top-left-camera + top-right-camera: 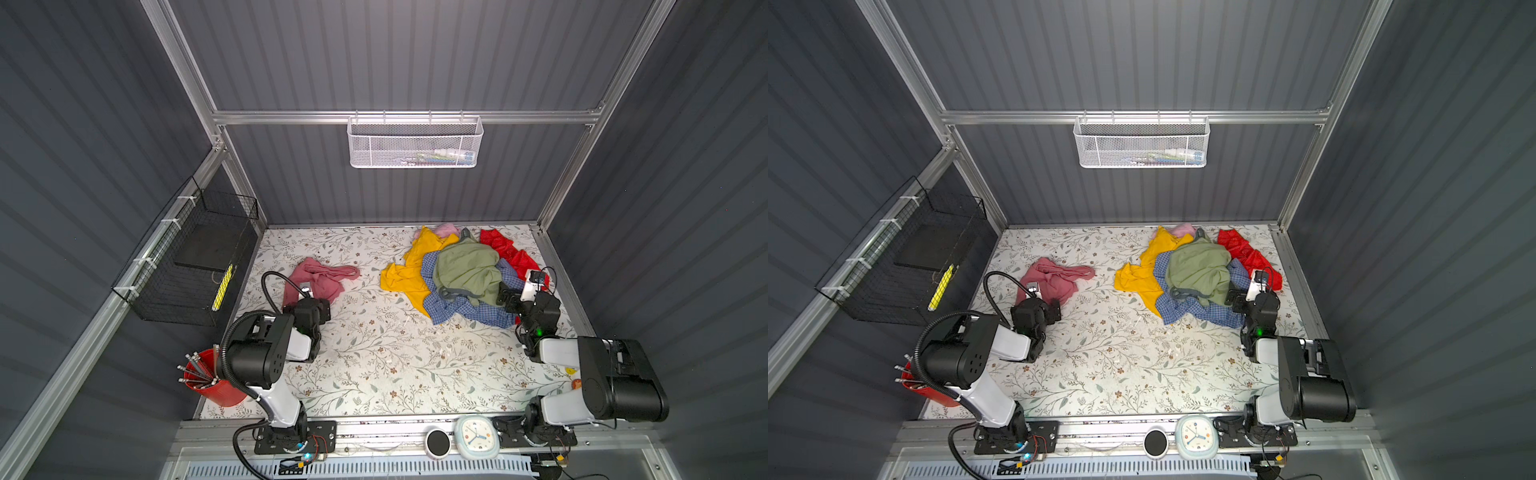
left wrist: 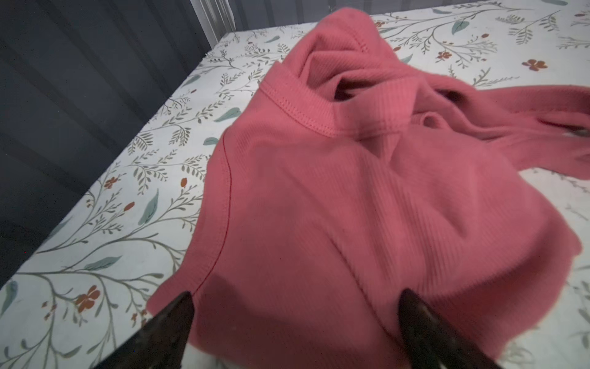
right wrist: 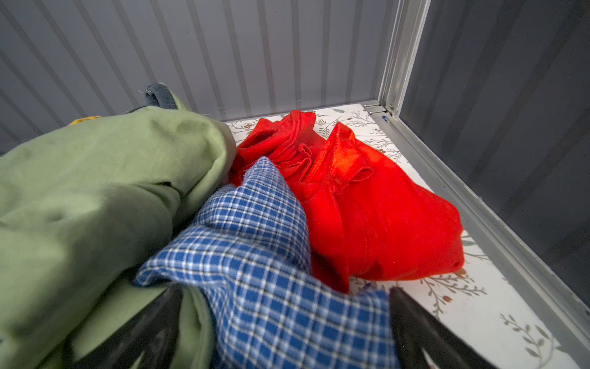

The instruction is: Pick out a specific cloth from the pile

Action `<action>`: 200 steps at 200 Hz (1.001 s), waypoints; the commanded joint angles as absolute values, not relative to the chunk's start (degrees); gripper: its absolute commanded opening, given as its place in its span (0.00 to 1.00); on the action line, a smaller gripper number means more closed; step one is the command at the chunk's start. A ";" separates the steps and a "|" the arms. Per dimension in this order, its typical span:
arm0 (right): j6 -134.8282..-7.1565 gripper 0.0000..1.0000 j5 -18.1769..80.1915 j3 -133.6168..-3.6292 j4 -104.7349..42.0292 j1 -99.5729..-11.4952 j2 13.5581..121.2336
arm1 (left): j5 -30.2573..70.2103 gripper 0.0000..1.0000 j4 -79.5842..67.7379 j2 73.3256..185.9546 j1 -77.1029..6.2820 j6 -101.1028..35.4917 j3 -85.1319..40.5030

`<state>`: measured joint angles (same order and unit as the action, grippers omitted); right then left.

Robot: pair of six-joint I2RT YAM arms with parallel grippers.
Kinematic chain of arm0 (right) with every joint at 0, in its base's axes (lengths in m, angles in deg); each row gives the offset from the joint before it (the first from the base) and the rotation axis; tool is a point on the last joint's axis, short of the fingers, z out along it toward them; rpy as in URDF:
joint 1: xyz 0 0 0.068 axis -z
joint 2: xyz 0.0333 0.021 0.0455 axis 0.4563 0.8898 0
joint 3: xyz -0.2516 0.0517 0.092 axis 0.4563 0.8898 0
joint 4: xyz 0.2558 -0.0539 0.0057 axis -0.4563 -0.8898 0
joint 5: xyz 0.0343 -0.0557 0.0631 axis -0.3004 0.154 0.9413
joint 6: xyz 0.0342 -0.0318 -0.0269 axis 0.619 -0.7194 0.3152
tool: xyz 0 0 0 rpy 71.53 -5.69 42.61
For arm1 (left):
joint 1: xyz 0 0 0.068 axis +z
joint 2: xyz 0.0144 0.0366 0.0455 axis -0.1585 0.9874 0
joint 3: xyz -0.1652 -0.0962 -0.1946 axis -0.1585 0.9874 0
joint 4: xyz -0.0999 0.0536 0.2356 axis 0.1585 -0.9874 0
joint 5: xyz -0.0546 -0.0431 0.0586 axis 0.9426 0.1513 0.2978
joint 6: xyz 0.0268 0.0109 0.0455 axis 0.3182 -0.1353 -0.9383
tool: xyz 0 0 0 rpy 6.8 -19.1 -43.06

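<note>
**Pink cloth lies alone on the left, apart from the pile**

Nearest you, a clock (image 1: 476,436) sits on the front rail, and a red cup (image 1: 214,388) of pens stands at the near left corner. The table (image 1: 374,374) wears a pale floral print and is boxed in by dark ribbed walls (image 1: 395,62).

Your left gripper (image 2: 297,295) stands wide open, holding nothing, with its tips over the near hem of the cloth (image 1: 320,276). The cloth is crumpled on the table's left half. Its long axis slants from near-left to far-right, and a narrow strip points toward the pile (image 1: 465,270).

Your right gripper (image 3: 284,292) is wide too, at the pile's near right edge (the blue checked shirt (image 3: 255,255) bunches between its spread fingers). A green garment (image 1: 467,266) tops the pile.

Farther off, a black wire basket (image 1: 195,257) hangs on the left wall and a white mesh basket (image 1: 415,143) on the back wall.
</note>
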<state>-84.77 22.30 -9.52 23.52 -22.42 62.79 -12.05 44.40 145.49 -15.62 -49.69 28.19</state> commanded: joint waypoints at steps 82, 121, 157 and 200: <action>-85.16 0.99 24.45 -10.88 23.21 -22.23 63.18 | 0.95 1.00 41.60 145.85 -12.56 -50.02 22.45; -85.18 0.99 24.64 -10.92 23.26 -22.25 63.20 | 2.08 1.00 41.35 145.93 -12.55 -50.38 22.26; -85.18 0.99 24.63 -10.88 23.26 -22.24 63.20 | 2.08 1.00 41.45 145.92 -12.55 -50.38 22.34; -85.19 0.99 24.63 -10.81 23.32 -22.30 63.21 | 2.04 1.00 41.36 145.93 -12.55 -50.38 22.31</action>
